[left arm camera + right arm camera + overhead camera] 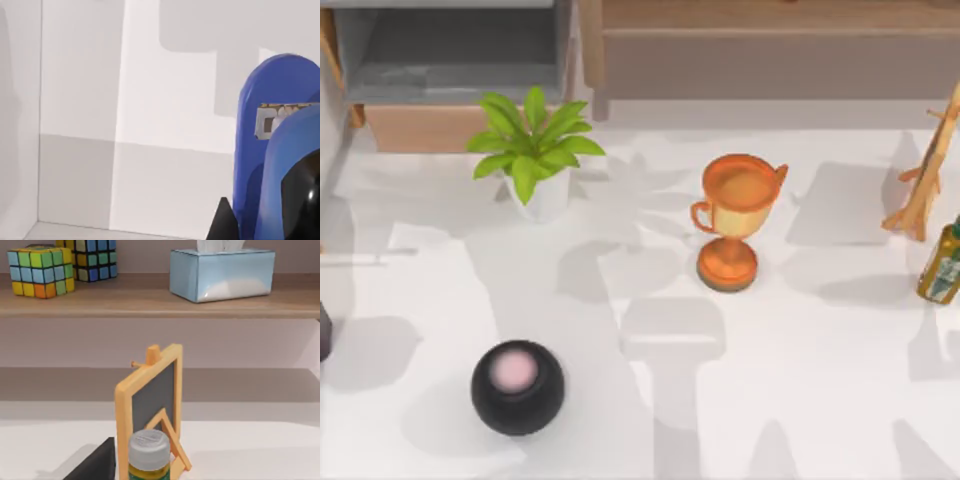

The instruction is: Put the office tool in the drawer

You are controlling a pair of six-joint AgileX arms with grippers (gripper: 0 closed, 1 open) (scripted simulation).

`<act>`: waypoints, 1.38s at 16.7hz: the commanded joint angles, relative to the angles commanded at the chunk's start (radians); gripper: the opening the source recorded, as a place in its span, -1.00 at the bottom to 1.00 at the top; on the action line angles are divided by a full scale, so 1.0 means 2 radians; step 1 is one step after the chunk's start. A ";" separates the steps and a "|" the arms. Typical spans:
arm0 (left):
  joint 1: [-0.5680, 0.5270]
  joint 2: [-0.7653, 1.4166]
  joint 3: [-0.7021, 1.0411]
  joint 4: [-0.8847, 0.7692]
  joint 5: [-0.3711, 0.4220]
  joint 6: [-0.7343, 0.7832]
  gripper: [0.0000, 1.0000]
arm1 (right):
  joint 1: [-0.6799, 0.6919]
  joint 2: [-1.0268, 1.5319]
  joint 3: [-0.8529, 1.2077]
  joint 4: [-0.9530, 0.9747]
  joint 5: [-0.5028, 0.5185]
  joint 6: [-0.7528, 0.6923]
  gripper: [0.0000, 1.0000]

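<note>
The stapler [280, 150] stood upright, its long axis vertical, right against the left gripper; whether the jaws held it I could not tell; beyond, the drawer [430, 128] lay open at the table's far left corner.

Left gripper [225, 222] — dark fingertip visible, pose unclear.

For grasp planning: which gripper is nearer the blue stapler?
Left: the stapler sits close before its wrist camera. The right faces the bottle at the table's right edge.
</note>
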 joint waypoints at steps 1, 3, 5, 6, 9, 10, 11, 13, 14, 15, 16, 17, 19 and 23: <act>0.009 0.019 0.005 0.001 0.005 0.016 -1.00 | 0.000 0.000 0.000 0.000 0.000 0.000 1.00; 0.018 0.052 0.010 -0.001 0.013 0.042 -1.00 | 0.000 0.000 0.000 0.000 0.000 0.000 1.00; 0.020 0.073 0.010 -0.010 0.018 0.058 -1.00 | 0.000 0.000 0.000 0.000 0.000 0.000 1.00; 0.020 0.078 0.009 -0.014 0.019 0.063 -1.00 | 0.000 0.000 0.000 0.000 0.000 0.000 1.00; 0.020 0.081 0.009 -0.017 0.019 0.066 -1.00 | 0.000 0.000 0.000 0.000 0.000 0.000 1.00; 0.020 0.081 0.009 -0.017 0.019 0.066 -1.00 | 0.000 0.000 0.000 0.000 0.000 0.000 1.00; 0.020 0.081 0.009 -0.017 0.019 0.066 -1.00 | 0.000 0.000 0.000 0.000 0.000 0.000 1.00; 0.018 0.081 0.007 -0.015 0.018 0.067 -1.00 | 0.000 0.000 0.000 0.000 0.000 0.000 1.00; 0.017 0.079 0.003 -0.011 0.017 0.067 -1.00 | 0.000 0.000 0.000 0.000 0.000 0.000 1.00; 0.018 0.078 -0.002 -0.006 0.017 0.067 -1.00 | 0.000 0.000 0.000 0.000 0.000 0.000 1.00; 0.018 0.078 -0.005 -0.002 0.017 0.067 -1.00 | 0.000 0.000 0.000 0.000 0.000 0.000 1.00; 0.019 0.077 -0.010 0.001 0.018 0.066 -1.00 | 0.000 0.000 0.000 0.000 0.000 0.000 1.00; 0.020 0.075 -0.020 0.007 0.019 0.066 -1.00 | 0.000 0.000 0.000 0.000 0.000 0.000 1.00; 0.020 0.075 -0.021 0.008 0.019 0.066 -0.85 | 0.000 0.000 0.000 0.000 0.000 0.000 1.00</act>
